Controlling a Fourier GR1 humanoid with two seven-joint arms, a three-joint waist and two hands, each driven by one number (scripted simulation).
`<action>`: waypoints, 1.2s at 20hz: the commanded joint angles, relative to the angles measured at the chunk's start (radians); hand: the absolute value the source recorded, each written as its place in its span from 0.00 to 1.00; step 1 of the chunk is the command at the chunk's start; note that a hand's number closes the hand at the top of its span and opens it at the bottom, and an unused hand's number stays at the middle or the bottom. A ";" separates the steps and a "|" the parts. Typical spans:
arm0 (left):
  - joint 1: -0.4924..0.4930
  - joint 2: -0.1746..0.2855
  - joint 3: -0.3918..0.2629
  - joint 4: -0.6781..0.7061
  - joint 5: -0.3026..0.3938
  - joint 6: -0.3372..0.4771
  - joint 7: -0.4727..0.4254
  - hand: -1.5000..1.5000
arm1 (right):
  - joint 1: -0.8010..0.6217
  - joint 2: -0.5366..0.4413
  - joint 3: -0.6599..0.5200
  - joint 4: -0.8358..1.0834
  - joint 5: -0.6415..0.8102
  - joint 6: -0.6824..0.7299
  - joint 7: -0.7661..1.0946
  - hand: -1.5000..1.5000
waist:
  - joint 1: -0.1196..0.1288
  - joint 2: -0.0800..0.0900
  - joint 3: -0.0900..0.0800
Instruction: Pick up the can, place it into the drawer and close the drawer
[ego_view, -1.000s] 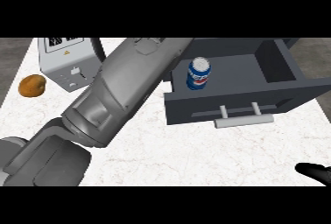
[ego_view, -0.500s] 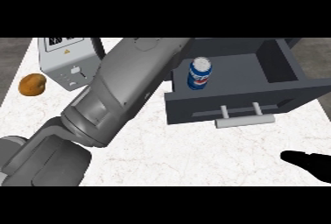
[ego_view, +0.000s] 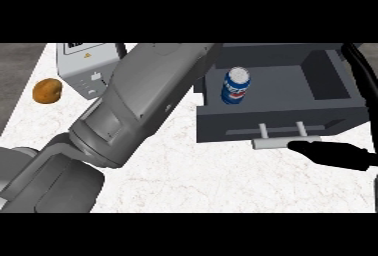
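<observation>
Right robot hand (ego_view: 334, 154) advanced; can (ego_view: 236, 86) stands beyond.

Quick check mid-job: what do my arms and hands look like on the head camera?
The left forearm is a broad, boxy grey shell with panel seams and small dark dots; its hand is out of view. The right hand is plain black, with no markings.

Broad grey panelled left forearm (ego_view: 140, 110), glossy all-black right hand (ego_view: 332, 154).
</observation>
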 joint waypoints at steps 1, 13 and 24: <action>-0.057 0.000 -0.014 0.022 -0.017 0.007 0.044 0.00 | -0.082 0.014 0.082 0.153 0.161 -0.060 -0.020 0.00 | 0.037 -0.008 -0.001; 0.007 0.015 0.017 -0.019 -0.030 -0.025 0.021 0.00 | -0.226 0.047 0.153 0.661 0.402 -0.256 -0.203 0.00 | 0.063 -0.021 -0.001; 0.111 0.118 0.011 -0.103 -0.066 -0.062 0.062 0.00 | -0.511 0.141 0.070 1.164 0.534 -0.575 -0.233 0.00 | 0.096 -0.020 -0.001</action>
